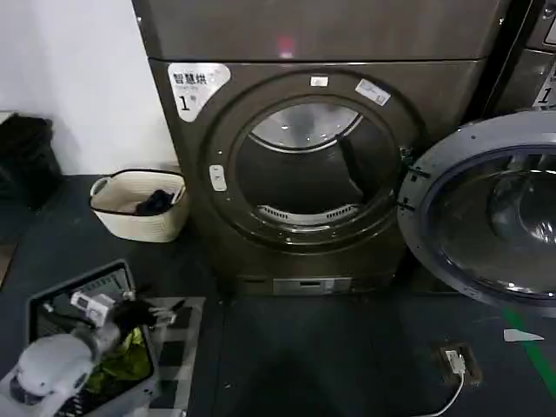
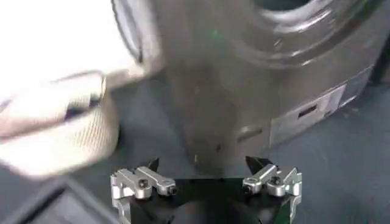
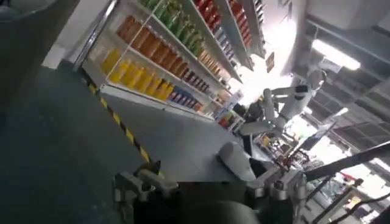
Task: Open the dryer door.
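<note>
Head view is showing you the round chrome-ringed dark-glass dryer door (image 1: 486, 217) already hanging wide open rightward; left hand (image 1: 161, 308) is sitting low-left, fingers spread wide and holding nothing; right hand (image 3: 207, 182) is likewise gaping empty.

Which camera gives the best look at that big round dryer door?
The head view: the dryer door hangs swung wide open at the machine's right, glass and grey rim visible. The left wrist view catches the machine's front and drum opening; the right wrist view faces shop shelves.

Head view looks down at the dryer (image 1: 304, 165) front, shared nearer by the left wrist's; right wrist's faces shelving (image 3: 177, 55).
</note>
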